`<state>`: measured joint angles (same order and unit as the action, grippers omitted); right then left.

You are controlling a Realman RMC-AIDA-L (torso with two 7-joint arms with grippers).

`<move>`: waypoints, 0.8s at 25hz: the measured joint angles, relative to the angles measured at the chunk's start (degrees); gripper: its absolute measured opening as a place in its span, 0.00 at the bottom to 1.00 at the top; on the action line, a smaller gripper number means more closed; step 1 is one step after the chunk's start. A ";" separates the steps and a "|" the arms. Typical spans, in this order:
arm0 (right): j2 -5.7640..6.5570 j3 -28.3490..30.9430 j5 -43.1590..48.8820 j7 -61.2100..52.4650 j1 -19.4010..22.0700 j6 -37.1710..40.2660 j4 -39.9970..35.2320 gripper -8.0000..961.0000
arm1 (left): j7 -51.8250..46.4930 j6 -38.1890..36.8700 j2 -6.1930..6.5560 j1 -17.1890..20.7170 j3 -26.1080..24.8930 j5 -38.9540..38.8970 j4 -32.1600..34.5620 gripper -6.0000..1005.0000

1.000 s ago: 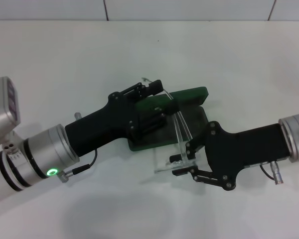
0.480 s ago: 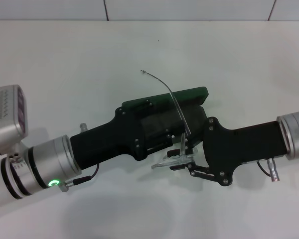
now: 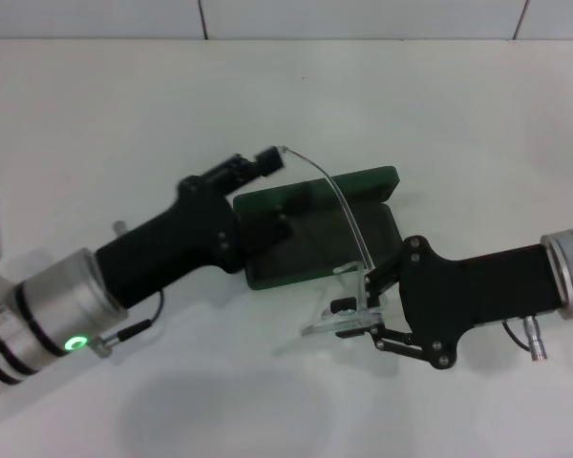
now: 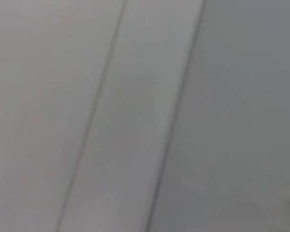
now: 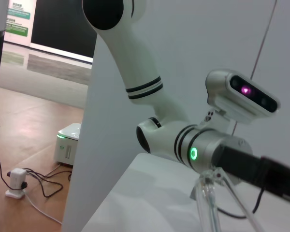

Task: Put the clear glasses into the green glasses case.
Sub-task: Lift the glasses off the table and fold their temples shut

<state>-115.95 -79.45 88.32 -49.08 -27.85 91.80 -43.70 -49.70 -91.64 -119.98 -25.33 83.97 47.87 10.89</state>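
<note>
The green glasses case [image 3: 310, 250] lies open in the middle of the table, its lid [image 3: 363, 181] propped up on the far side. My right gripper [image 3: 351, 315] is shut on the front of the clear glasses [image 3: 339, 315] just in front of the case. One transparent arm [image 3: 339, 196] arcs up and back over the case. Its tip ends beside the far finger [image 3: 267, 158] of my left gripper [image 3: 275, 191], which stands open at the case's left end. The right wrist view shows the clear glasses [image 5: 209, 200] close up. The left wrist view shows only blurred pale surfaces.
The white table [image 3: 439, 114] runs to a tiled wall at the back. In the right wrist view the left arm [image 5: 183, 145] and its wrist camera [image 5: 241, 96] stand beyond the glasses.
Half a second ago the left gripper was over the case; now it has pulled back left beside the arm's tip. The right gripper still holds the glasses.
</note>
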 joint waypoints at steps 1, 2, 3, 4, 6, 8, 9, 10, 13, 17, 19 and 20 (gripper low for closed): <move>0.01 0.00 0.00 0.63 0.23 0.08 -0.03 0.13 | 0.48 -0.62 0.04 0.57 0.00 -1.17 0.00 0.67; 0.02 0.01 0.00 1.27 0.34 0.23 -0.02 0.13 | 1.12 -1.13 0.06 1.26 -0.01 -2.59 0.00 0.67; 0.02 0.01 0.00 1.95 0.47 0.48 0.05 0.13 | 1.67 -1.47 0.09 1.89 -0.02 -4.13 0.02 0.67; 0.02 0.01 0.00 2.36 0.60 0.76 0.13 0.13 | 2.13 -1.61 0.08 2.56 -0.03 -5.61 0.01 0.67; 0.03 0.17 0.00 2.70 0.92 2.18 0.00 0.13 | 2.52 -1.66 0.09 3.60 -0.03 -7.91 0.01 0.67; 0.03 0.36 -0.05 2.46 0.98 4.39 -0.38 0.13 | 2.65 -1.65 0.40 4.87 -0.04 -9.83 -0.08 0.67; 0.03 0.37 -0.19 2.38 0.98 5.46 -0.53 0.13 | 2.69 -1.62 0.58 5.48 -0.04 -10.49 -0.08 0.67; 0.03 0.39 -0.45 2.33 0.98 6.92 -0.69 0.13 | 2.77 -1.48 0.71 6.09 -0.07 -11.10 -0.08 0.67; 0.16 0.43 -1.54 2.49 0.95 10.66 -0.94 0.13 | 2.93 -1.14 0.91 7.33 -0.20 -12.69 -0.30 0.67; 0.05 -0.23 -2.00 2.78 0.50 12.02 -1.04 0.13 | 4.00 -1.07 0.36 7.62 -0.16 -12.96 -0.41 0.67; -0.02 -1.35 -1.98 3.04 0.03 11.58 -0.93 0.13 | 4.79 -1.10 0.07 7.39 0.18 -12.59 -0.39 0.67; -0.05 -1.97 -1.99 3.21 -0.27 11.39 -0.81 0.13 | 4.95 -1.17 0.01 7.31 0.31 -12.40 -0.32 0.67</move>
<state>-116.00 -81.42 86.33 -45.87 -28.12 103.19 -44.51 -44.74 -92.80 -119.98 -18.03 84.28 35.47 10.58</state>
